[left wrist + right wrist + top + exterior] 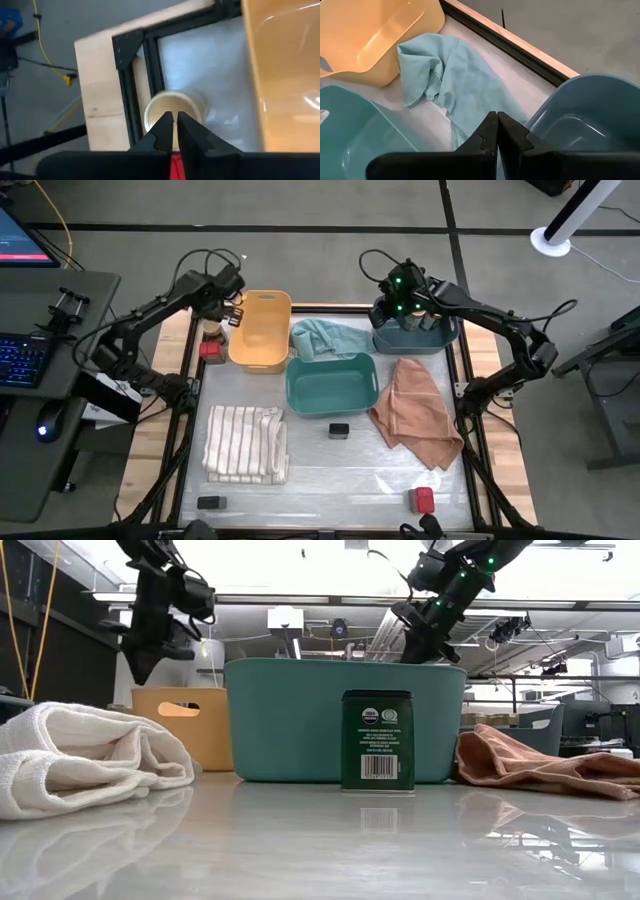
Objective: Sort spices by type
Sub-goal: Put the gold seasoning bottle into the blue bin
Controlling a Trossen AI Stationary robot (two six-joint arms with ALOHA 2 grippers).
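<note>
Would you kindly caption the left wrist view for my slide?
Shut left gripper above a tan-lidded jar beside the yellow bin.

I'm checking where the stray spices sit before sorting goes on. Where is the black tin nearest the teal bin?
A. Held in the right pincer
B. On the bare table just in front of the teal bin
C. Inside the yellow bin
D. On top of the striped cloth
B: the black tin stands upright on the bare table, just in front of the teal bin, with nothing gripping it.
</note>
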